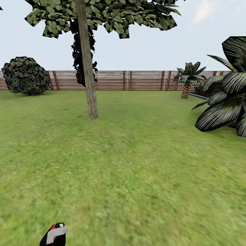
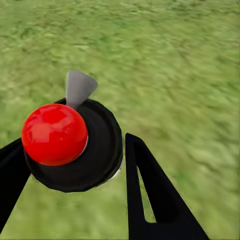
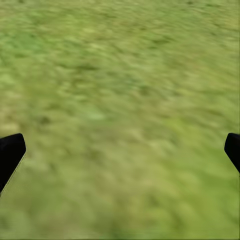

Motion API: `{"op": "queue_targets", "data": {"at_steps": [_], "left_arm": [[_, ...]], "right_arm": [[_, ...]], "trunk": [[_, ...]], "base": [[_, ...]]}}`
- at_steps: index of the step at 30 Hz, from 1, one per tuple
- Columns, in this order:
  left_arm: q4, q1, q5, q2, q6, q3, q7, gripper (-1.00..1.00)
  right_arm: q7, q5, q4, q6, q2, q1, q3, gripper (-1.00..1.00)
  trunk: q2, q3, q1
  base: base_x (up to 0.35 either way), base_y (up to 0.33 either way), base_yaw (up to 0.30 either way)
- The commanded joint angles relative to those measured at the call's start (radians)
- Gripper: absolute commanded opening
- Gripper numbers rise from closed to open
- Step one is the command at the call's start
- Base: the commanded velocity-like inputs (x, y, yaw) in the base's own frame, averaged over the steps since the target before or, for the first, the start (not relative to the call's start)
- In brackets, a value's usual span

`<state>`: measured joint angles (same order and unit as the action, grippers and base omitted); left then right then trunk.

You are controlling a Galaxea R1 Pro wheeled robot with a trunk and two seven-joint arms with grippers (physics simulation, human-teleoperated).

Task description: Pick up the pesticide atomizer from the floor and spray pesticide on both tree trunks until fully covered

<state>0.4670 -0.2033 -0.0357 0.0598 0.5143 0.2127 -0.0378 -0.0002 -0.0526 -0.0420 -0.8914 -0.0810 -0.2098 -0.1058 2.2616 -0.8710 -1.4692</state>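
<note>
Left hand (image 2: pixel 75 160): black fingers (image 2: pixel 150 200) clamped on either side of the atomizer (image 2: pixel 75 145), a black round-topped body with a red ball cap and a grey nozzle piece pointing away from the hand over the lawn (image 2: pixel 175 60).

Head view: the atomizer (image 1: pixel 54 235) shows at the lower edge, grey nozzle and a spot of red on black, well short of the tree (image 1: pixel 87 61). The trunk (image 1: pixel 89 85) is a mottled beige-grey column leaning slightly, rooted in the lawn far ahead of the left hand, foliage at the top and hanging beside it down to fence height.

Right hand (image 3: pixel 120 150): fingertips (image 3: pixel 10 152) spread wide apart at the two sides of its wrist view, nothing between them, blurred grass beyond.

Shown by the head view and not by the wrist views: slatted brown fence (image 1: pixel 136 80) behind the tree, round bush (image 1: pixel 25 76) far left, small palm (image 1: pixel 188 80) by the fence, large dark-leaved plant (image 1: pixel 225 102) at right.
</note>
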Motion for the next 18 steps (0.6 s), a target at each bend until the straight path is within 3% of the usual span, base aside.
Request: {"op": "queue_targets", "data": {"at_steps": [1, 18], "left_arm": [[-0.001, -0.001, -0.004, 0.0, 0.003, 0.001, -0.004, -1.0], [-0.001, -0.001, -0.004, 0.0, 0.004, 0.001, -0.004, -1.0]], "right_arm": [[0.002, -0.003, 0.001, -0.003, 0.0, -0.001, -0.001, 1.0], [0.002, -0.003, 0.001, -0.003, 0.0, -0.001, -0.002, 1.0]], "trunk": [[0.0, -0.001, 0.0], [0.0, -0.001, 0.0]], "base": [[0.34, 0.0, 0.0], [0.34, 0.0, 0.0]]}}
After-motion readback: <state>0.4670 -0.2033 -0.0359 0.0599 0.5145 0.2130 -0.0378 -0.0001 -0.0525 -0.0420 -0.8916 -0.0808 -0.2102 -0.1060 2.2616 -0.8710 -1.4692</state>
